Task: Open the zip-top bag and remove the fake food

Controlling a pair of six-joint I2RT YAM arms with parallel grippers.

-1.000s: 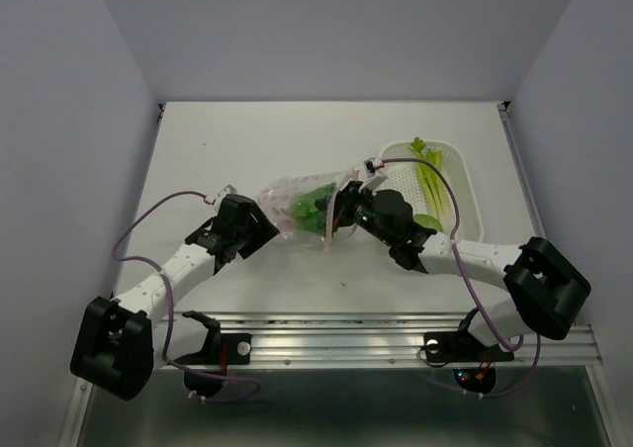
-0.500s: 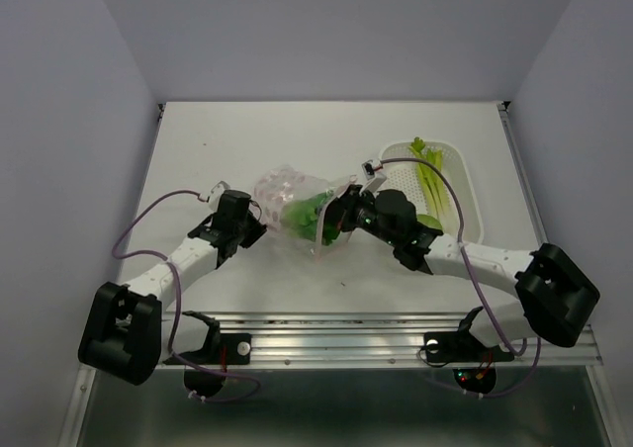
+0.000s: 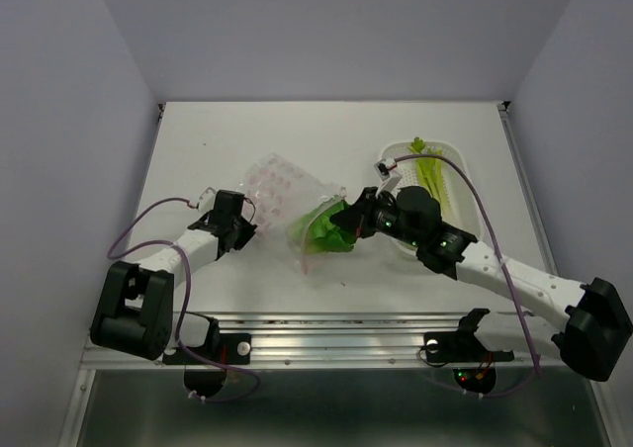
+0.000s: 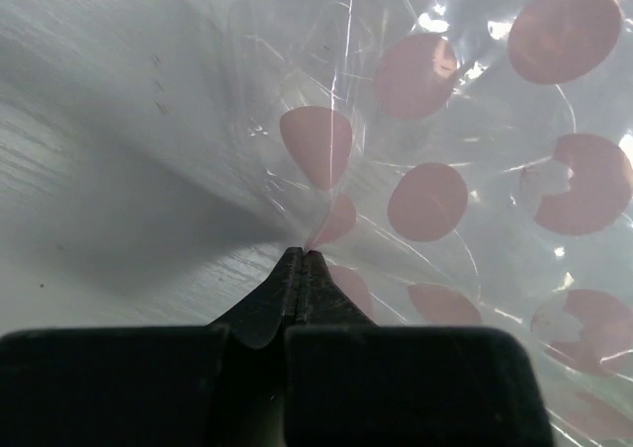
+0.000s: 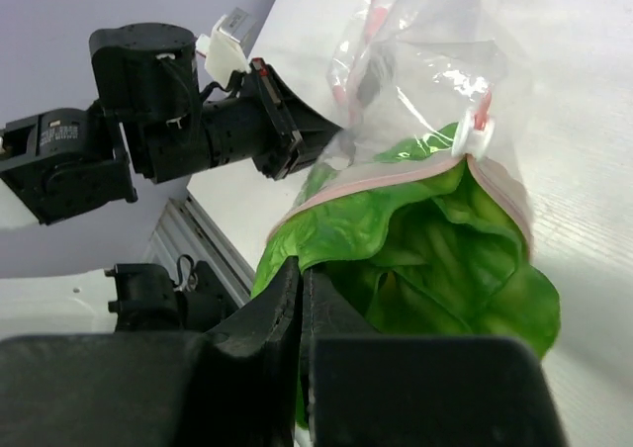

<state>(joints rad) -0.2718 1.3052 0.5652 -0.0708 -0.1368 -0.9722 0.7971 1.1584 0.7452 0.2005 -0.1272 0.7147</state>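
Overhead and wrist views of a white surface [image 3: 198, 160] with a white perforated basket [image 3: 463, 160] as the landmark. The zip-top bag [image 3: 282, 185] is just left of the basket, over the surface, stretched between the two arms. It is clear, crinkled film printed with pink dots.

The left fingers [image 4: 289, 281] are pressed flat together, pinching a fold of the dotted film at the bag's end farthest from the basket. No gap shows between them in the left wrist view.

The bag's mouth faces the basket. Its pink zip strip [image 5: 386, 180] curves open, and a white slider [image 5: 477, 138] sits on it. Leafy green fake food [image 3: 326, 231] bulges out of the mouth on the basket side.

The right fingers [image 5: 277, 299] are clenched tight where the leaf meets the strip. They grip the leaf's edge. Whether the bag's lip is caught with it cannot be made out from this angle.

A pale green stalk [image 3: 432, 175] lies lengthwise inside the basket, apart from the bag. The right arm crosses the basket's near-left corner. In the right wrist view, the left arm's black wrist [image 5: 198, 131] appears beyond the bag, on the side away from the basket.
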